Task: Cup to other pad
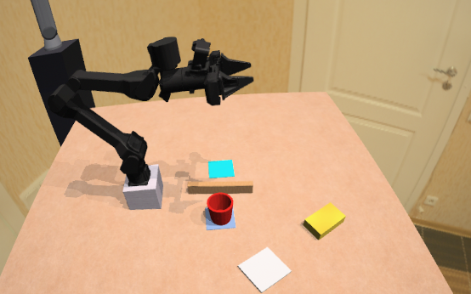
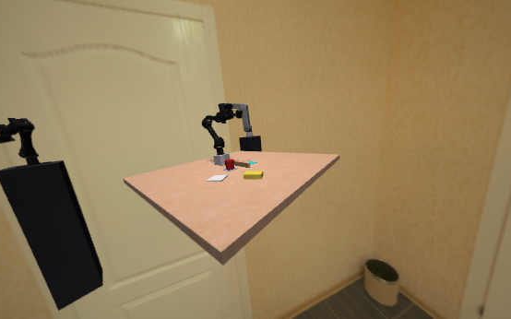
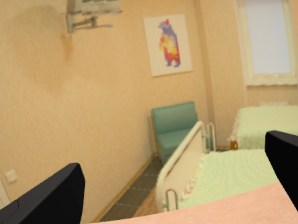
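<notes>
The hand (image 1: 252, 72) (image 3: 176, 159), spread and holding nothing, is above the table (image 1: 280, 140) (image 2: 231, 203); the red cup (image 1: 220, 212) (image 2: 230, 164), upright on the blue pad (image 1: 210, 226), is probably rigid and top-heavy if tipped, best gripped level across opposite side walls at mid-height.

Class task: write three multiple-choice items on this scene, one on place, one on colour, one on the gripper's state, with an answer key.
1. Where is the cup?
A) On the white square
B) On the blue pad
C) On the yellow block

2. What colour is the pad across the wooden bar from the cup?
A) Cyan
B) Green
C) Black

3. How is the gripper?
A) Shut on the cup
B) Shut on the bar
C) Open

1: B, the cup stands on the blue pad.
2: A, the cyan pad lies beyond the wooden bar.
3: C, the gripper's fingers stand apart.
</notes>
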Robot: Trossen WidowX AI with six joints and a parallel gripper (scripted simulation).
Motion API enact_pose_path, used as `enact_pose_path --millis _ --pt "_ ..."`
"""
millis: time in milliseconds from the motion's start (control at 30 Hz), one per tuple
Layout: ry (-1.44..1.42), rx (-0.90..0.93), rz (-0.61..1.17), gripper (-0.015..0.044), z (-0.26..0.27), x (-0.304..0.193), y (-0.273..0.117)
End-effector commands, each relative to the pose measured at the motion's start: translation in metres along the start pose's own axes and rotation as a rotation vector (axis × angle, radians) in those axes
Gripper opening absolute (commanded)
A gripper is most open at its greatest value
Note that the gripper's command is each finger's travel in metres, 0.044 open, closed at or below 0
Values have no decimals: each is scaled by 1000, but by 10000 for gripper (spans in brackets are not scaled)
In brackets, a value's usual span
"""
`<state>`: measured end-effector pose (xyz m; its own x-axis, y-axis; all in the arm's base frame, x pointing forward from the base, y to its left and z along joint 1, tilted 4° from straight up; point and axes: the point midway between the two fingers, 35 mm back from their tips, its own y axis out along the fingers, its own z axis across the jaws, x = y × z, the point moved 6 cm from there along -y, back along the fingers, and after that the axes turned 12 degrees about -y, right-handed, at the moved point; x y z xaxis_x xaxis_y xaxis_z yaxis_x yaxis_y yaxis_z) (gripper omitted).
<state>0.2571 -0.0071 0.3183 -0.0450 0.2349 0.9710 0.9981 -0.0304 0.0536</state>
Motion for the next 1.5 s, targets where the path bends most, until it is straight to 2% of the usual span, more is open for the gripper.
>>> enact_pose_path --millis 0,33,133,300,467,633,700,767,1467 --pt "-16 1 20 374 0 -3 2" --pt "-65 8 78 348 0 -13 6" --pt "-328 98 407 269 -2 -72 21" --pt "-567 294 726 148 -4 -130 18" --pt "-744 590 992 148 -7 -179 0" --pt "-839 962 1173 148 -8 -214 -27" --pt "-852 1139 1220 148 -10 -224 -39" --pt "-852 1220 1234 148 -11 -228 -45" --pt "-852 1223 1234 148 -10 -238 -41"
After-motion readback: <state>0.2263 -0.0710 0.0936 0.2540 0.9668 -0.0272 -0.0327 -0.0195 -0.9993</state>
